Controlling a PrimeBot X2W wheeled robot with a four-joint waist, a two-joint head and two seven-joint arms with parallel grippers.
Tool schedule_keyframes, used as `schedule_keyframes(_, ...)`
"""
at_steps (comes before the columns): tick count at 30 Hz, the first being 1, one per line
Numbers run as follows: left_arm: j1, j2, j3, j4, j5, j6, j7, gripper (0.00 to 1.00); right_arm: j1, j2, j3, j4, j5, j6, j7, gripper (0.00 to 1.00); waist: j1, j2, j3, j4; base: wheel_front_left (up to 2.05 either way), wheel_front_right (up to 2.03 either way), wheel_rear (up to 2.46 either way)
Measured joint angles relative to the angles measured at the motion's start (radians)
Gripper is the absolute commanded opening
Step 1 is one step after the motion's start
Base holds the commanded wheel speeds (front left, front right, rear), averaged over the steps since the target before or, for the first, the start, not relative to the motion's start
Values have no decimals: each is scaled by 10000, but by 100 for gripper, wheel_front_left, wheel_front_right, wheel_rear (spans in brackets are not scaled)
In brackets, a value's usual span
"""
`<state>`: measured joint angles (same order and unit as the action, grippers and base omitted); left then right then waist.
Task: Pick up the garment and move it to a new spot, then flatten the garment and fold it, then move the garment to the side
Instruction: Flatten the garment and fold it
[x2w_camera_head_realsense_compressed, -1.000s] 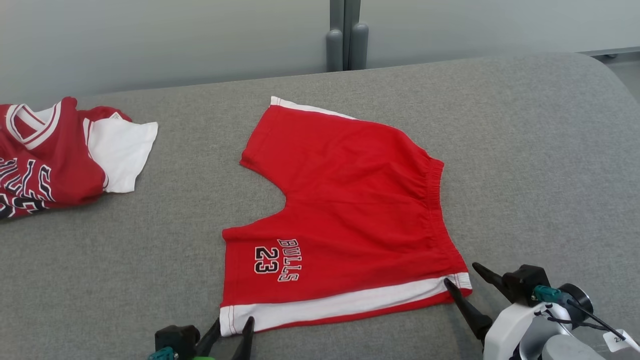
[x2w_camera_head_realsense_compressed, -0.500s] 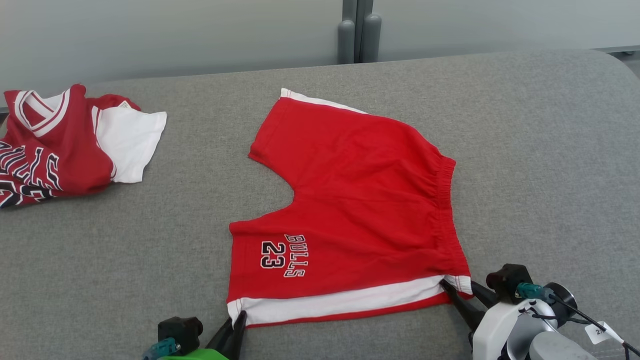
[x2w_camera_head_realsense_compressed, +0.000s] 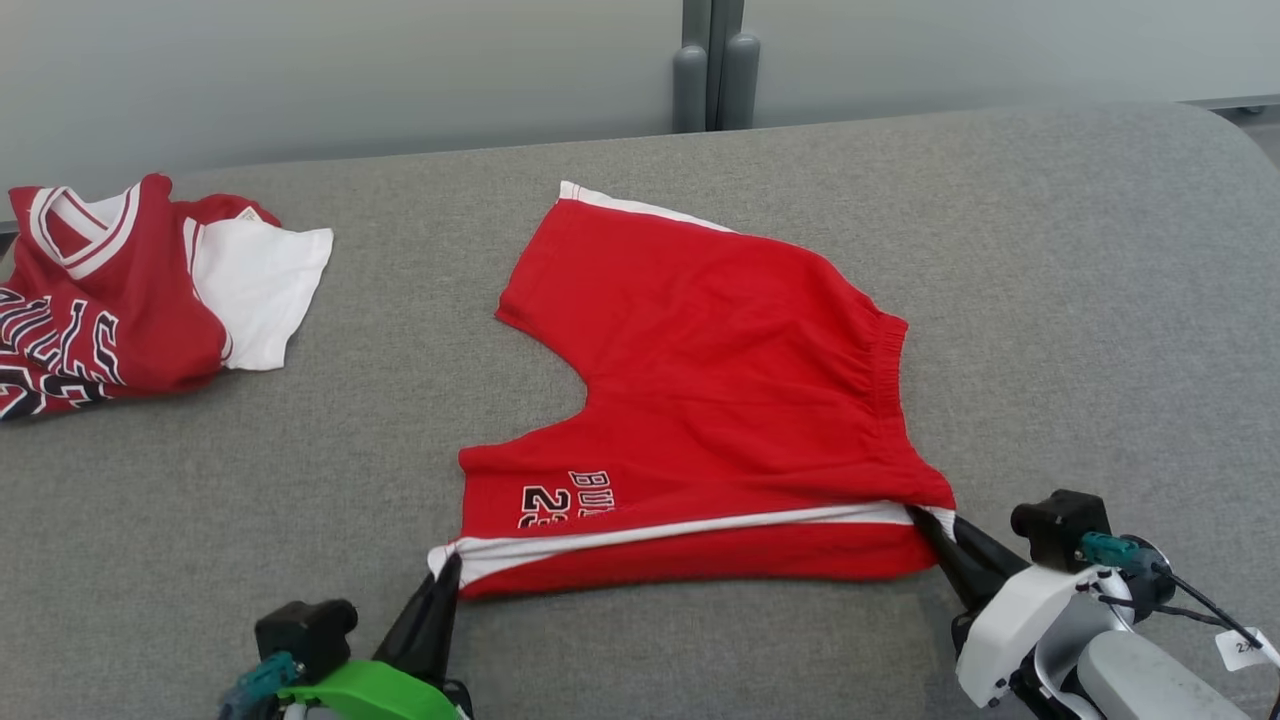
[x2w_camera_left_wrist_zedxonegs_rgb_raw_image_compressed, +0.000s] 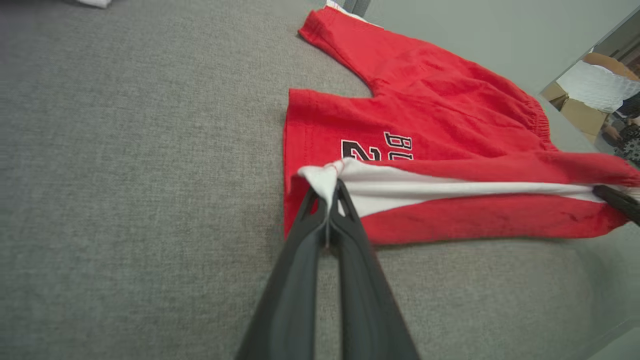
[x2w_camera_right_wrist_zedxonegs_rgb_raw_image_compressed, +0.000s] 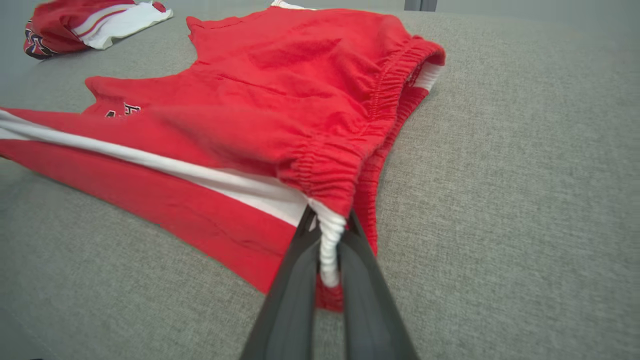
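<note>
The garment (x2w_camera_head_realsense_compressed: 720, 350) is a pair of red shorts with white side stripes and black-and-white lettering, lying in the middle of the grey surface. Its near edge is lifted and drawn taut between my two grippers. My left gripper (x2w_camera_head_realsense_compressed: 447, 570) is shut on the white-striped hem corner at the near left, pinched between the fingers (x2w_camera_left_wrist_zedxonegs_rgb_raw_image_compressed: 327, 192) in the left wrist view. My right gripper (x2w_camera_head_realsense_compressed: 925, 520) is shut on the white end of the elastic waistband (x2w_camera_right_wrist_zedxonegs_rgb_raw_image_compressed: 331, 235) at the near right. The far leg (x2w_camera_head_realsense_compressed: 600, 240) still lies flat.
A red and white jersey (x2w_camera_head_realsense_compressed: 120, 290) lies crumpled at the far left of the grey padded surface (x2w_camera_head_realsense_compressed: 1080, 300). A pale wall with a grey post (x2w_camera_head_realsense_compressed: 712, 70) stands behind the surface. The rounded corner of the surface is at the far right.
Both grippers closed on the near corners of the shorts and raised that edge, so the near side now folds over and half hides the lettering. The camera also shifted slightly.
</note>
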<state>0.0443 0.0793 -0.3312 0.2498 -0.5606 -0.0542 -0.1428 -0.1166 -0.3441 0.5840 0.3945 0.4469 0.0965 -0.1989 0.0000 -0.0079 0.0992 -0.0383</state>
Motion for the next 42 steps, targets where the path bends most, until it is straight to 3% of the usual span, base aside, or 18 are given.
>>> schedule_keyframes(12, -58, -102, 671, -1310, -1262, -380, -439, 0, -71, -88, -508, -811, 849, 171, -153, 0, 0, 0, -484, 42, 0, 0, 0)
schedule_keyframes(24, -26, 138, -240, -2901, -1037, -527, -77, 0, 314, -888, -1020, -1241, 1231, 173, -205, 0, 0, 0, -1048, 271, 0, 0, 0)
schedule_keyframes(35, 527, 706, -982, -4508, -777, -558, 732, 0, 690, -1446, -1095, -1701, 1398, 173, 128, 0, 0, 0, -1272, 505, 0, 0, 0)
schedule_keyframes(42, 953, 769, -859, -4832, -1007, -462, 1139, 0, 859, -1546, -980, -1979, 1649, 174, 508, 0, 0, 0, -1178, 401, 0, 0, 0)
